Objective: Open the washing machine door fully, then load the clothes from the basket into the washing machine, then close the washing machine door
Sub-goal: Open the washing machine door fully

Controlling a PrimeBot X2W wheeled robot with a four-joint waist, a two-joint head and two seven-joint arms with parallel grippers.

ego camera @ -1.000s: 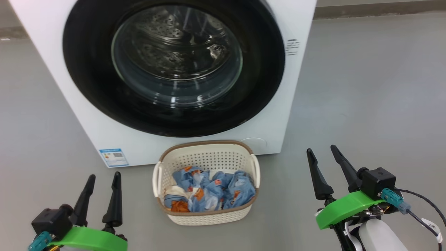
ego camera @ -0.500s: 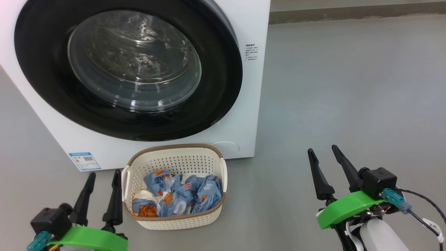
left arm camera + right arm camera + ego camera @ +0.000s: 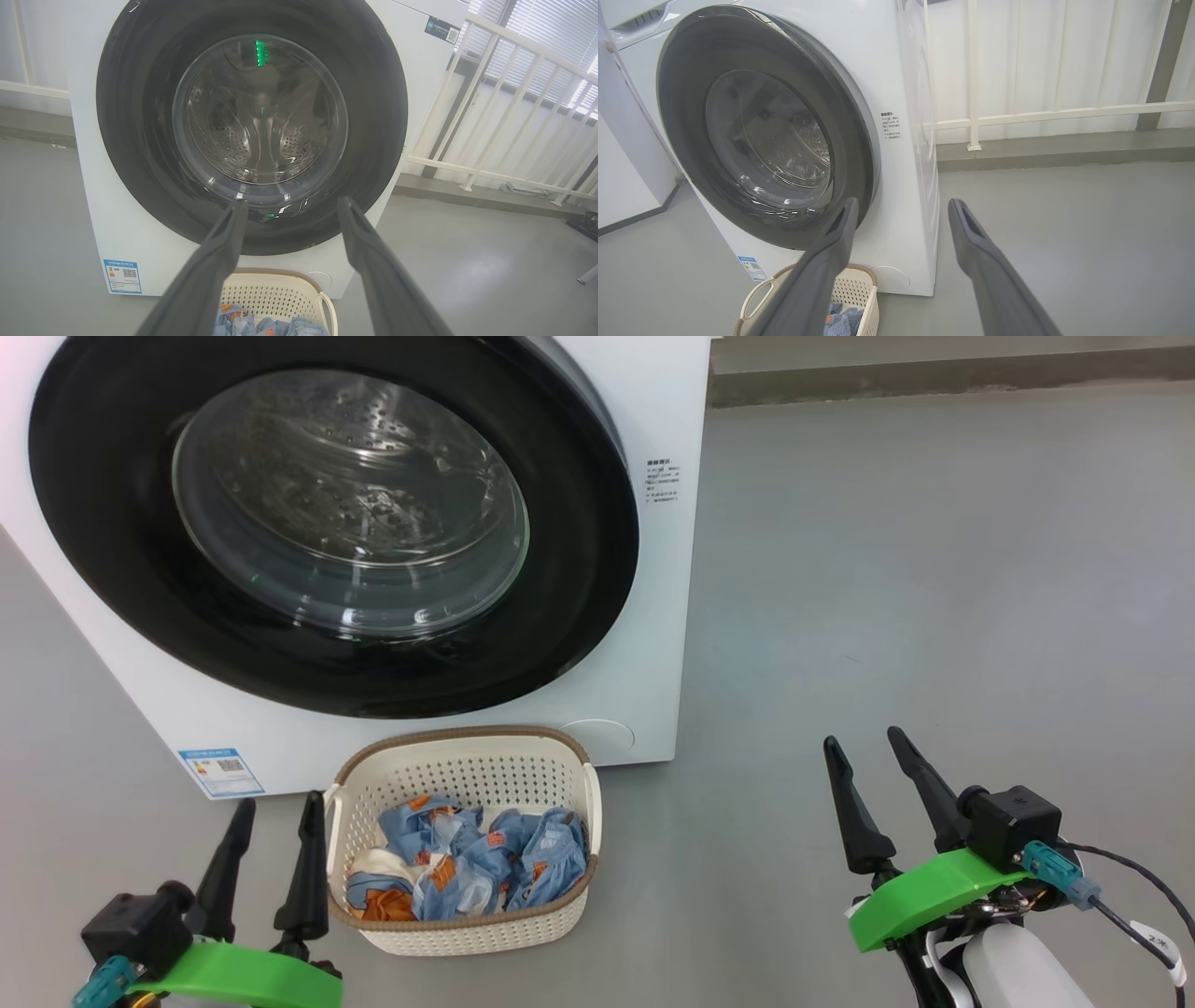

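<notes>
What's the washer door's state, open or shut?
Shut. The round glossy black-rimmed glass door sits flush against the front of the white boxy washing machine in the head and both wrist views; no gap shows.

You see grey floor point(image 3: 934, 569) (smooth, faintly glossy) before the white railing point(image 3: 1064, 113), with slatted blinds point(image 3: 551, 28) behind it.
</notes>
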